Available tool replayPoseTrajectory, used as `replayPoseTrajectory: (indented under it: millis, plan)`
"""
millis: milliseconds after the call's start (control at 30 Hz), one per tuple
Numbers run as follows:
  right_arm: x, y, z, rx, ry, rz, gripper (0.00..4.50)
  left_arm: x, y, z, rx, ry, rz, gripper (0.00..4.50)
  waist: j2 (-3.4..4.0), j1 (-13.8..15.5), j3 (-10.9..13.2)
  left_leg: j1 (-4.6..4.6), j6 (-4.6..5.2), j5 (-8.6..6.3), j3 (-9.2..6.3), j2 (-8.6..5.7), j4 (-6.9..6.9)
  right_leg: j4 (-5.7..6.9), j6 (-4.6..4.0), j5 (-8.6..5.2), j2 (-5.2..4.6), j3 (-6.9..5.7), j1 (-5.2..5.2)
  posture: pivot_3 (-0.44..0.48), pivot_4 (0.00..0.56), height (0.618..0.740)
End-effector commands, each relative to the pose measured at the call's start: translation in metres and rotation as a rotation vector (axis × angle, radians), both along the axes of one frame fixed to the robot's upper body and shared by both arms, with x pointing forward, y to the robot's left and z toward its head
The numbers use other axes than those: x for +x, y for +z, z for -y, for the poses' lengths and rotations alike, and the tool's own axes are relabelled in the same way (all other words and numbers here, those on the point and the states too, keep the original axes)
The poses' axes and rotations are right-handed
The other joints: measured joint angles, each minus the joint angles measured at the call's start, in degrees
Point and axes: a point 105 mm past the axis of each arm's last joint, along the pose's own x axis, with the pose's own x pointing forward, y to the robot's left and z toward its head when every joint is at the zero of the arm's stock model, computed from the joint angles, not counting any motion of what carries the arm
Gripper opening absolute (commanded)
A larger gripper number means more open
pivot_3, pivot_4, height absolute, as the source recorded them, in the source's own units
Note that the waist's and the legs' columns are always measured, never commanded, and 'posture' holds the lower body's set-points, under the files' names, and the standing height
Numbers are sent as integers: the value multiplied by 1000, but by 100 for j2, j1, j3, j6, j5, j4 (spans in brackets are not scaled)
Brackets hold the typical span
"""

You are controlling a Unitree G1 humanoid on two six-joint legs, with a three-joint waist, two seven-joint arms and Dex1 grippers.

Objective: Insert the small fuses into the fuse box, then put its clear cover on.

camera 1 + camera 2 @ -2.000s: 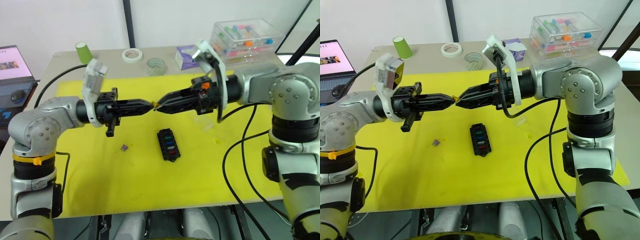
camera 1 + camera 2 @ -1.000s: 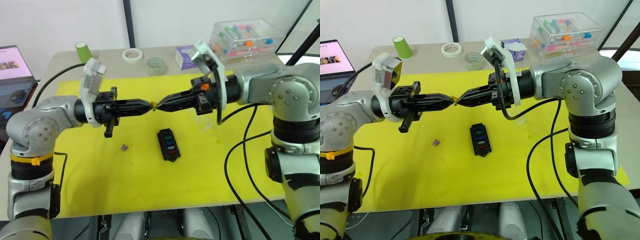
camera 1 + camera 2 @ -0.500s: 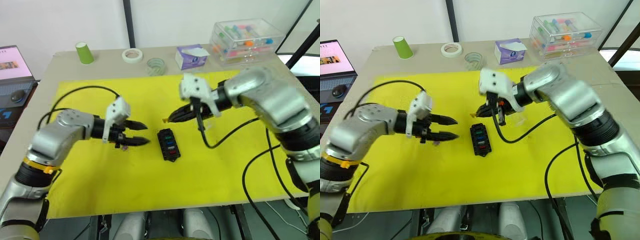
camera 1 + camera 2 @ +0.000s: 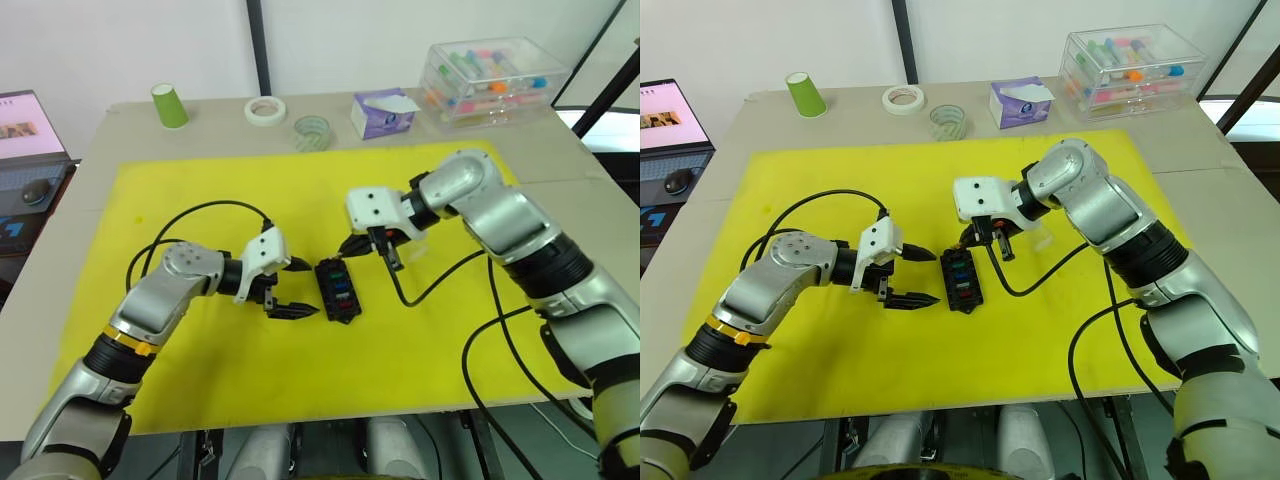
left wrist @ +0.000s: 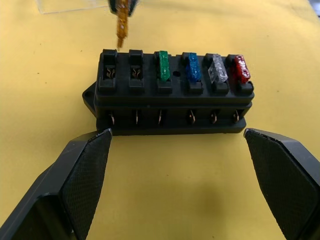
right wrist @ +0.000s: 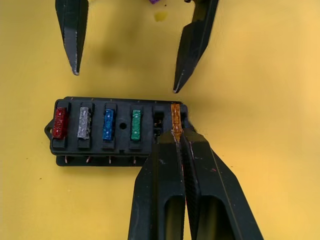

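The black fuse box [image 4: 337, 291] lies on the yellow mat [image 4: 200, 190]. Green [image 6: 136, 124], blue [image 6: 108, 124], clear [image 6: 84, 122] and red [image 6: 61, 122] fuses sit in its slots, and two end slots [image 5: 122, 72] show bare contacts. My right gripper [image 6: 179, 137] is shut on an amber fuse [image 6: 175, 117], which hangs right over the end slot. My left gripper [image 4: 308, 289] is open just left of the box, its fingers [image 5: 85, 180] spread less than the box's length, with nothing between them. A purple fuse [image 6: 154, 1] lies on the mat behind the left gripper. The clear cover [image 5: 65, 5] lies beyond the box.
At the table's back stand a clear storage box [image 4: 495, 70] of colourful items, a purple tissue box [image 4: 385, 112], two tape rolls [image 4: 265, 108], [image 4: 312, 130] and a green cup [image 4: 168, 105]. A laptop [image 4: 25, 140] sits at the far left. Cables trail from both arms over the mat.
The left gripper let go of the amber fuse, opened wide and dropped to the box's left side. The right gripper carried the fuse down to the box's end slot.
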Motion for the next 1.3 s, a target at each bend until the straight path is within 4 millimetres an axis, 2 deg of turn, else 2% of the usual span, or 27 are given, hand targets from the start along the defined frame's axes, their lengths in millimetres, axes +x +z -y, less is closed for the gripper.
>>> replayPoseTrajectory:
  millis: [33,767,1300]
  plan:
    - [-1,7,-1,21,7,18,0,3,8,0,-6,3,51,4442,0,-1,0,0,0,0,0,0,0,0,0,0,0,0,0,0,150,740]
    - [1,-1,-4,61,-27,-49,0,1,8,1,4,-5,62,4442,0,-4,0,0,0,0,-1,-1,0,0,0,0,0,-1,0,0,150,740]
    - [8,-26,3,15,-60,-82,0,1,10,2,2,-7,72,4442,0,-10,-1,1,0,0,-2,0,0,0,0,0,0,-1,2,0,150,740]
